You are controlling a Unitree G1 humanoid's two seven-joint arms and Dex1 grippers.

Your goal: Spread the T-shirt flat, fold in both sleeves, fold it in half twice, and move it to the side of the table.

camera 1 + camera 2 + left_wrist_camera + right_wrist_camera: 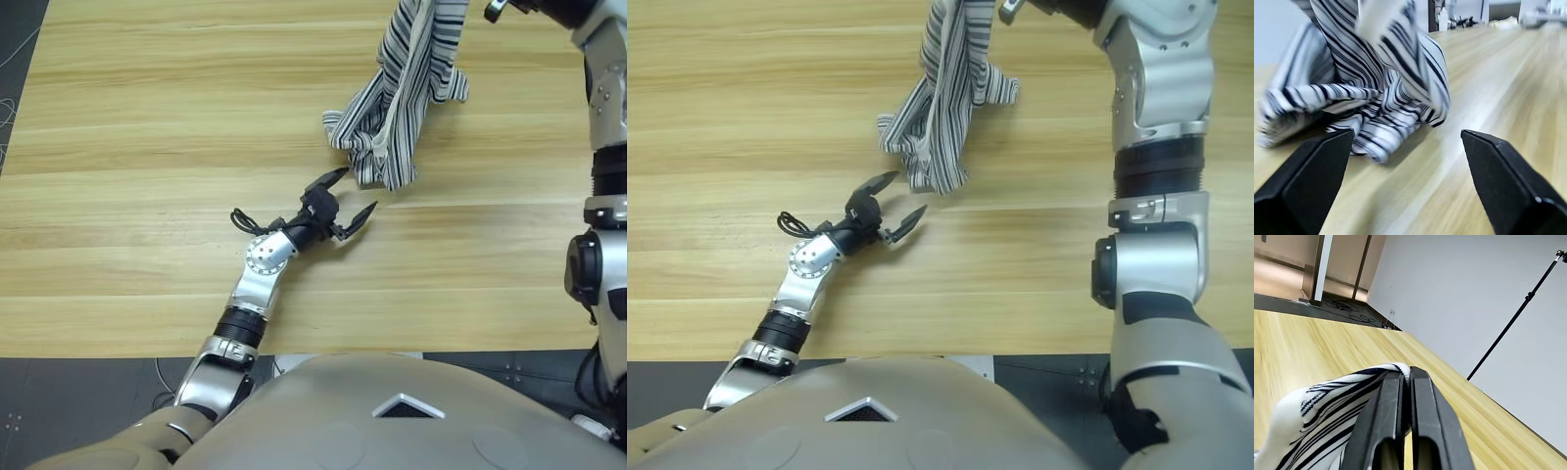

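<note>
Upper right, the right claw [1409,374] clamps the striped T-shirt [407,88], which dangles onto the counter [147,147]; mid-frame, the left claw [355,191] gapes wide, empty.

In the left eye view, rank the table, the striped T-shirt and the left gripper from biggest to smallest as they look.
1. wooden table
2. striped T-shirt, bunched and cut off at the top edge
3. left gripper, open, plainly the smallest
</note>
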